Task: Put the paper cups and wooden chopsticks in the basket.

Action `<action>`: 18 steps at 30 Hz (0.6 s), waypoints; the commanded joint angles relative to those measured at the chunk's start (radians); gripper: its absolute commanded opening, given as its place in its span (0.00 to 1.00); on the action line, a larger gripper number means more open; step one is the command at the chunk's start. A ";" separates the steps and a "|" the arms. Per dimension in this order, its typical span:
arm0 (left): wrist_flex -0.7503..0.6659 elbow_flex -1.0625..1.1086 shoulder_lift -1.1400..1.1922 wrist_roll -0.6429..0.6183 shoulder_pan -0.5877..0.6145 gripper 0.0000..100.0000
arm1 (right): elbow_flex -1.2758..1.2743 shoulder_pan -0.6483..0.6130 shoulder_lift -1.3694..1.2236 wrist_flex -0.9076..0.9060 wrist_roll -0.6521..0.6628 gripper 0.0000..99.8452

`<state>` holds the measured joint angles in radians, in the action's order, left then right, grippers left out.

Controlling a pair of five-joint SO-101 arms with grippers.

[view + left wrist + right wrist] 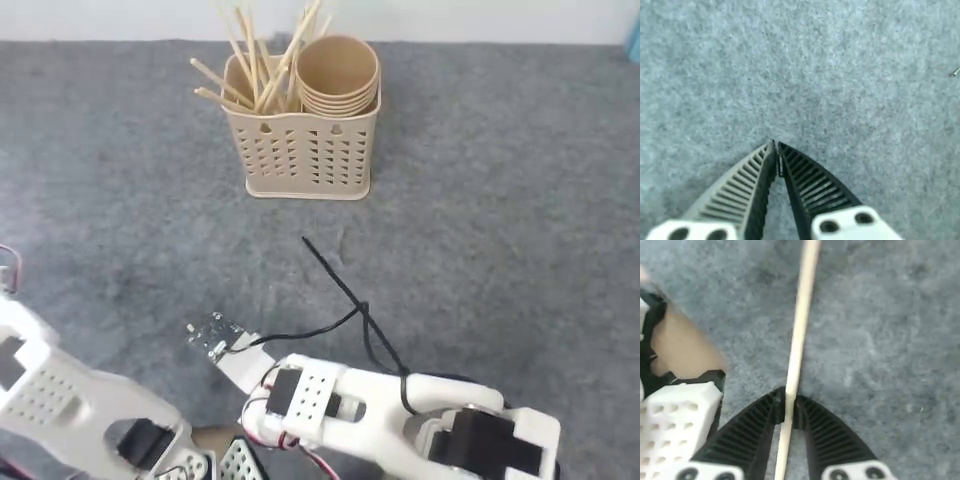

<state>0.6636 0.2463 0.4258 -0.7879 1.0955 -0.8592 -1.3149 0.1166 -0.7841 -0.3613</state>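
While the right claw [788, 404] pinches a wooden chopstick [801, 315], left claw [775, 147] pressed together.

A grey felt mat [520, 200] covers the tabletop, its nap mottled lighter and darker; beyond its far edge runs a pale strip [450, 20]; a blue sliver [634, 40] shows at the far right corner, too little to identify; a tiny pale speck [954, 72] lies on the mat; a smooth tan patch [680, 347], unidentifiable, sits at the near edge.

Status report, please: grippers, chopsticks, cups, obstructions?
Left gripper shut, empty. Right gripper shut on chopstick. Paper cups stacked in basket. Black cable lies short of basket.
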 commanded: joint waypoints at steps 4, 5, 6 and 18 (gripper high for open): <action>-0.011 -0.001 -0.012 -0.006 -0.021 0.01 | 0.035 0.048 0.180 -0.128 0.012 0.01; -0.011 0.008 -0.021 -0.005 -0.031 0.01 | 0.034 0.058 0.245 -0.162 0.012 0.01; -0.011 0.016 -0.028 -0.005 -0.040 0.01 | 0.034 0.073 0.315 -0.194 0.012 0.01; -0.158 0.371 -0.434 0.101 -0.187 0.01 | 0.028 0.407 0.960 -0.125 0.014 0.01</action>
<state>0.6206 0.4856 0.1987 -0.7787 0.9728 -0.8608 -0.9682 0.9712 -1.0050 -0.3583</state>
